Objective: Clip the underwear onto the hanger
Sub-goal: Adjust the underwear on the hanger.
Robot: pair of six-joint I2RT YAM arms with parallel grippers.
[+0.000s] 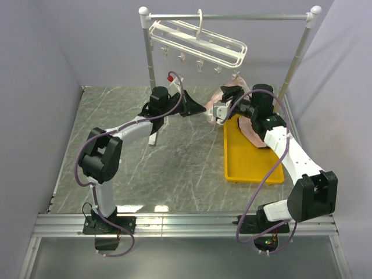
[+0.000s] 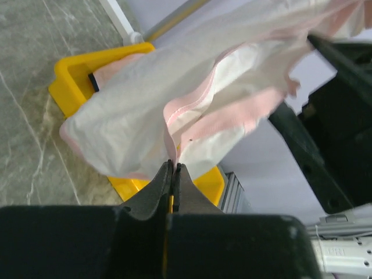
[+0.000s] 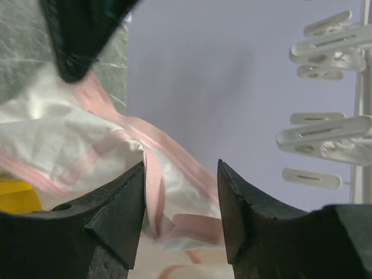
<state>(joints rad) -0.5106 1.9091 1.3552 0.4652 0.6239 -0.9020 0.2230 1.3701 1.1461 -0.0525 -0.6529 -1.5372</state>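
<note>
Underwear (image 2: 174, 75) hangs pinched in left gripper (image 2: 174, 167); right gripper (image 3: 181, 168) gapes around it.

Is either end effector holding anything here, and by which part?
The left end effector is shut on the underwear, pinching a pink-trimmed edge. The right end effector is open, gripping nothing.

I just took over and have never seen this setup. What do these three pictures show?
Two robot arms stand at the near edge of the table. The wide picture looks down from above and behind them; the other two come from wrist cameras. The left pincer is shut on pale pink underwear, held up between the arms. The right pincer is open, a pink band of that fabric between its jaws. Another pink piece lies in the yellow tray. The white hanger with clips hangs from the grey rail stand.
</note>
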